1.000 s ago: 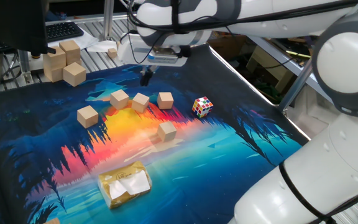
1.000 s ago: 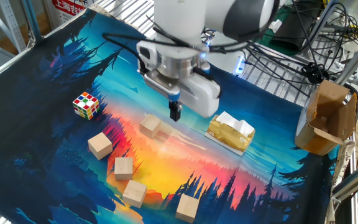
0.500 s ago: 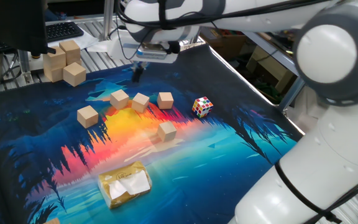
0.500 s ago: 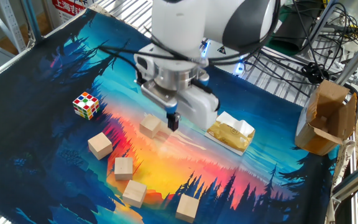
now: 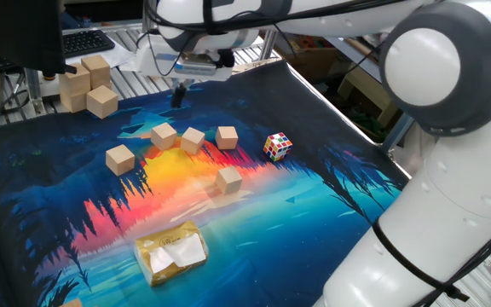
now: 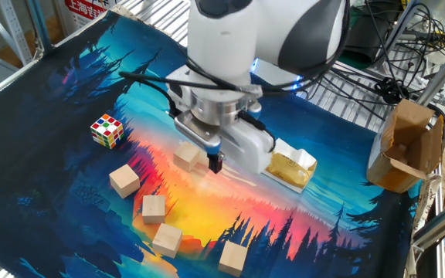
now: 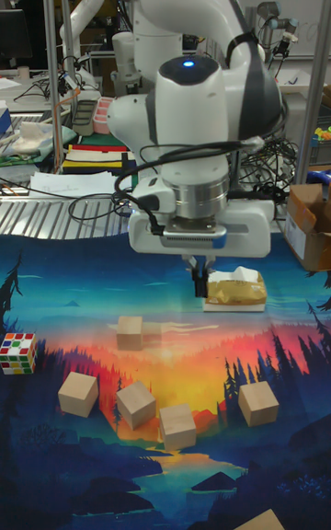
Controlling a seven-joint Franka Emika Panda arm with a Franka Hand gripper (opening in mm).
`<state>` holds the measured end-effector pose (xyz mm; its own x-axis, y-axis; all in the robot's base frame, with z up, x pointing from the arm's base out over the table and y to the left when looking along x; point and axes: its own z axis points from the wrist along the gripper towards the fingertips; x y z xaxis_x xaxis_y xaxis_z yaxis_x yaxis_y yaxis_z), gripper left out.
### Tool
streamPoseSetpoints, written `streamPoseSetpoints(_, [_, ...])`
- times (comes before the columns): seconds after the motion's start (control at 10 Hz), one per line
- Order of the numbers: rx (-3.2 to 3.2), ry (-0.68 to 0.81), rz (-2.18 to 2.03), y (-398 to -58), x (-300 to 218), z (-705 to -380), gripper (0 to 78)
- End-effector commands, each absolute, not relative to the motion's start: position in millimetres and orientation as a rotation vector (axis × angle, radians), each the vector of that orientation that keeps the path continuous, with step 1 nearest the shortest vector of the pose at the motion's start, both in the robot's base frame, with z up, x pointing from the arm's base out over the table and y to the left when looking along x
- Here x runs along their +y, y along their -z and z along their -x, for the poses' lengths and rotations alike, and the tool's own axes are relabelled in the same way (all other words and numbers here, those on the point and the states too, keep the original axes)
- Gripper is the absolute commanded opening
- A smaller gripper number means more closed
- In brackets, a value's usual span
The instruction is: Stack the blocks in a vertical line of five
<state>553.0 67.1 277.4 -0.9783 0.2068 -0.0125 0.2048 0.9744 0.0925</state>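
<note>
Step in hand: the approach, by the look of it; nothing is stacked yet and the arm hangs above the printed mat [image 5: 331, 222] with no block picked.
Gripper: the gripper [image 7: 199, 285] rides high and empty, fingers drawn close together with no gap showing between them; in the other fixed view [image 6: 215, 162] it reads the same, a narrow dark tip.
Blocks: all five small wooden cubes lie flat and single on the mat's middle, none on top of another.
Cluster: three sit close in a loose row, the left cube [image 5: 164, 135], the middle cube [image 5: 193, 140] and the right cube [image 5: 226, 136], near each other but apart.
Outliers: one lone cube [image 5: 120, 159] lies toward the mat's left edge, another, the near cube [image 5: 228, 179], sits closer to the front edge.
Bystanders: the puzzle cube [image 5: 278, 147] stands just beyond the row; a yellow packet [image 5: 171, 251] lies near the front edge; larger pale blocks [image 5: 88, 81] are piled off the mat's far left corner.
Next move, as a judgement: spread the fingers, pick one cube, come down square over it.
Hard to tell: which cube is the target; the fingertips are small and dark in every view.
Cut off: a tan corner at the tall view's bottom edge cannot be identified.
</note>
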Motion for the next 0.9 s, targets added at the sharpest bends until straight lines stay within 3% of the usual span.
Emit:
streamPoseSetpoints(0.1, [3.092, -0.111, -0.343, -272.3, 81.9, -560.9, 0.0])
streamPoseSetpoints(0.9, [3.08, -0.101, -0.369, -262.7, 85.0, -574.3, 0.0])
